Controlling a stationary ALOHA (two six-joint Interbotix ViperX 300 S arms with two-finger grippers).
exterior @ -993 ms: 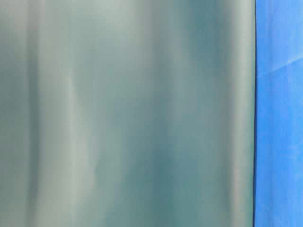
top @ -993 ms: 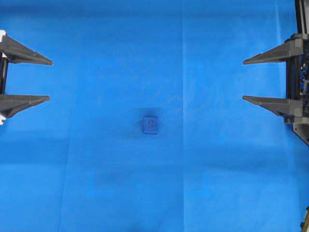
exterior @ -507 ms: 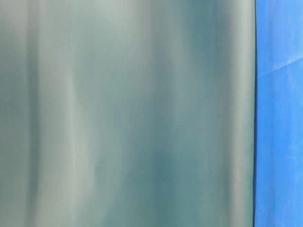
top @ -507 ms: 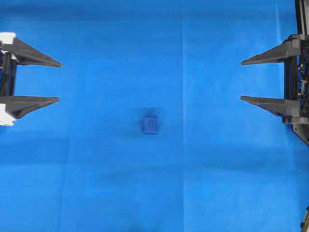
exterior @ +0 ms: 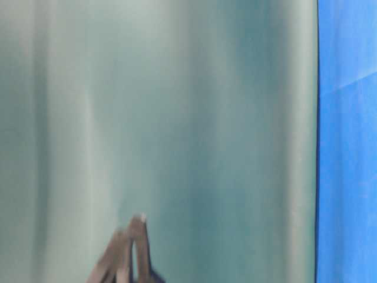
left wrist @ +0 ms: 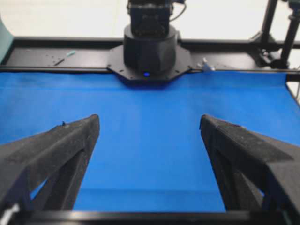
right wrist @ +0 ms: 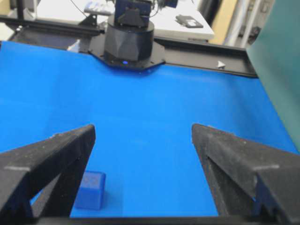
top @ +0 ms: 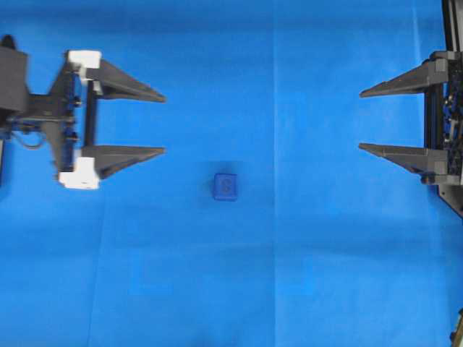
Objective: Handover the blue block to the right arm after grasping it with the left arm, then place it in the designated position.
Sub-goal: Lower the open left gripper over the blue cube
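Left gripper point(top: 164, 123): fingers spread wide and holding nothing; in the overhead view it reaches in from the left edge, white brackets at the finger roots, tips pointing toward the middle of the cloth.

Left gripper, own camera point(left wrist: 149, 131): the two black fingers frame bare blue cloth; the block does not show between them.

Blue block point(top: 226, 186): sits flat on the blue cloth point(top: 289, 275) near the middle of the table, apart from both grippers (a faint embossed mark shows on its top face). It lies a little below the line of the left gripper's lower finger, nearer that gripper than the other.

Blue block, right wrist view point(right wrist: 90, 190): low in the picture, just beside the inner edge of the left-hand finger, partly hidden by it.

Right gripper point(top: 360, 120): jaws parted fully, empty; it stands at the right edge of the overhead view, tips pointing inward, well apart from the block.

Right gripper, own camera point(right wrist: 143, 130): both fingers frame open cloth.

Opposite arm base point(right wrist: 129, 43): black, at the far edge of the cloth, a small blue light on it.

Table-level view: mostly a blurred grey-green surface point(exterior: 177, 118); dark finger tips point(exterior: 132, 247) poke up at the bottom edge (too blurred to tell more).
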